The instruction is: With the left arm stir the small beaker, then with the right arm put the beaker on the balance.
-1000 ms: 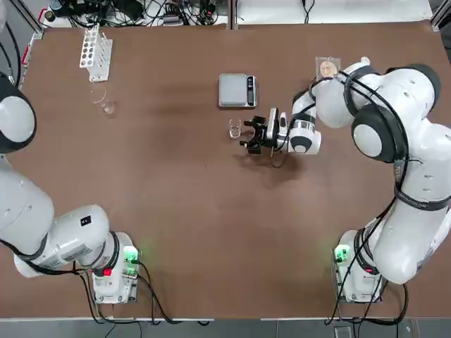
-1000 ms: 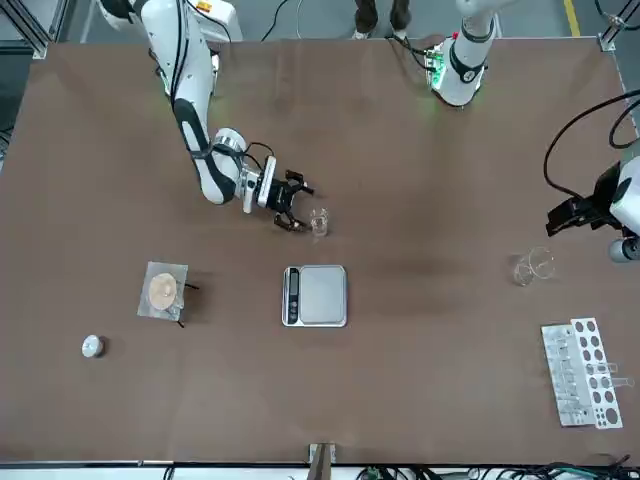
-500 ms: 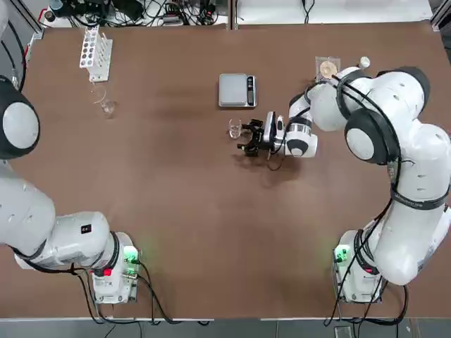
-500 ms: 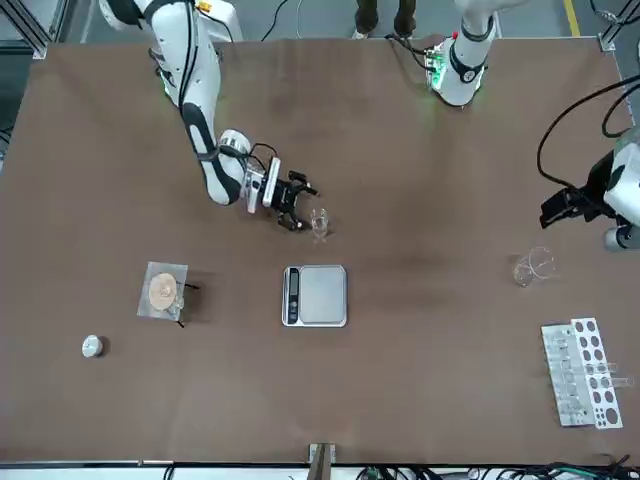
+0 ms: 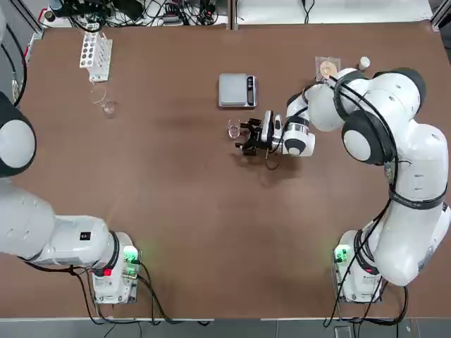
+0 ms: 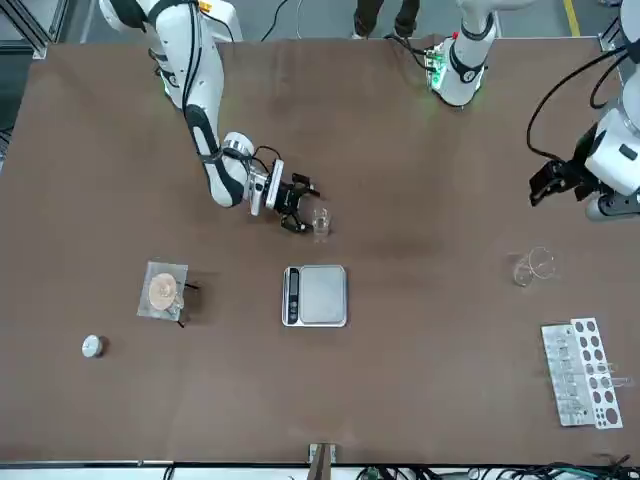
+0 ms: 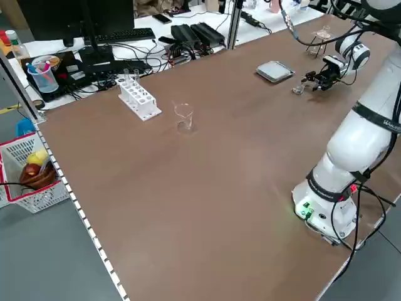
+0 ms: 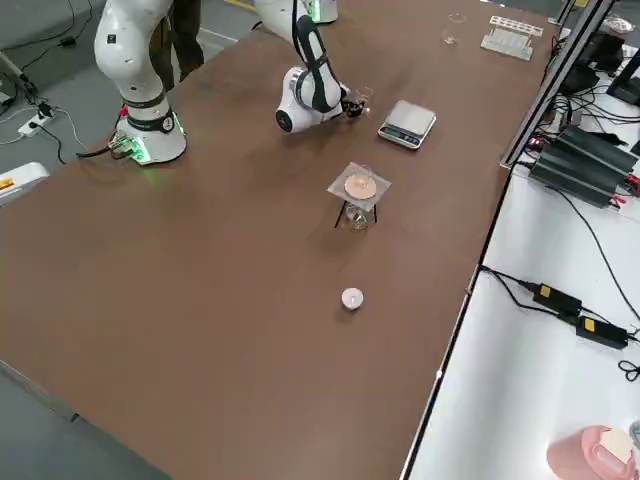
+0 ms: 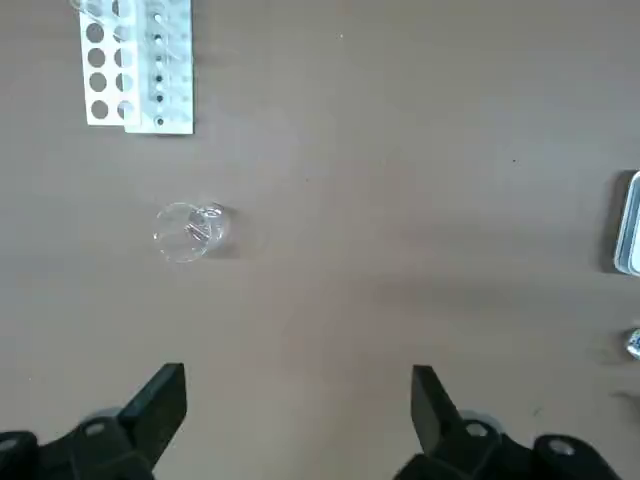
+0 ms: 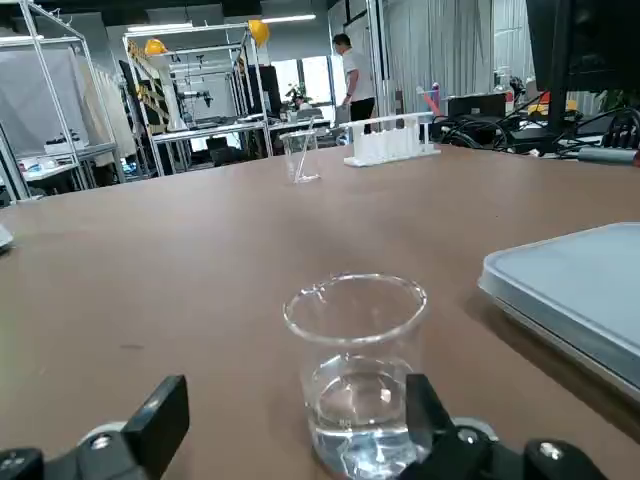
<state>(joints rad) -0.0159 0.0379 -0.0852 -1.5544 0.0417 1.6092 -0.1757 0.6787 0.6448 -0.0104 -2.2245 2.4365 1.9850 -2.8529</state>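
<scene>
The small beaker (image 10: pixel 362 390) is thin clear glass with some liquid in the bottom; it is probably light, stiff, slick under the pads and easily cracked, so a gentle squeeze on opposite sides of the wall, below the rim, suits it; carried upright, it should not slop. It stands on the table just in front of the right gripper (image 6: pixel 308 205), near the balance (image 5: pixel 237 91); the right gripper is open, its fingers low and reaching toward the glass, though whether one already touches the wall is hard to tell. The left gripper (image 9: pixel 300 410) is open too and empty, over at the left side of the table.

The balance pan lies bare, and nothing seems to stand between it and the beaker; its raised edge could catch the base if the lift is too low. Farther left are the clear glass vessel with a thin rod (image 9: pixel 190 232) and the white rack (image 5: pixel 96 55); the small stand with the orange-tan disc (image 6: pixel 163 291) sits on the balance's other side, well out of that short path.
</scene>
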